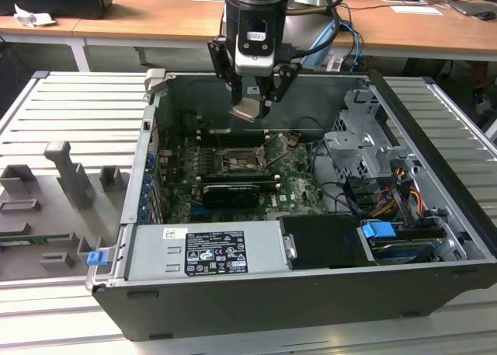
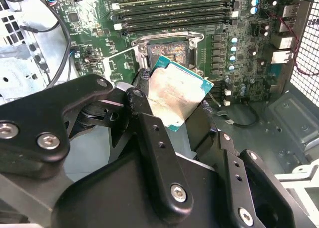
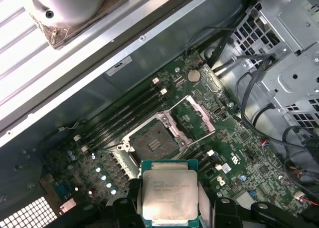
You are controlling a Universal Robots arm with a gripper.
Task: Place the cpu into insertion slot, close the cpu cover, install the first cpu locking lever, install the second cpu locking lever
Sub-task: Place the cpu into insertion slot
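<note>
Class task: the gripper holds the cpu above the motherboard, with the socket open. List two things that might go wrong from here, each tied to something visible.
1. The cpu sits tilted in the gripper in the exterior view; it may land skewed in the open socket and bend contacts.
2. The swung-open cpu cover sits beside the socket; the gripper might clip it on descent.

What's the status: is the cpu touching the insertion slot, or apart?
Apart. The exterior view shows the cpu held in the gripper above the open insertion slot, with a clear gap between them.
</note>
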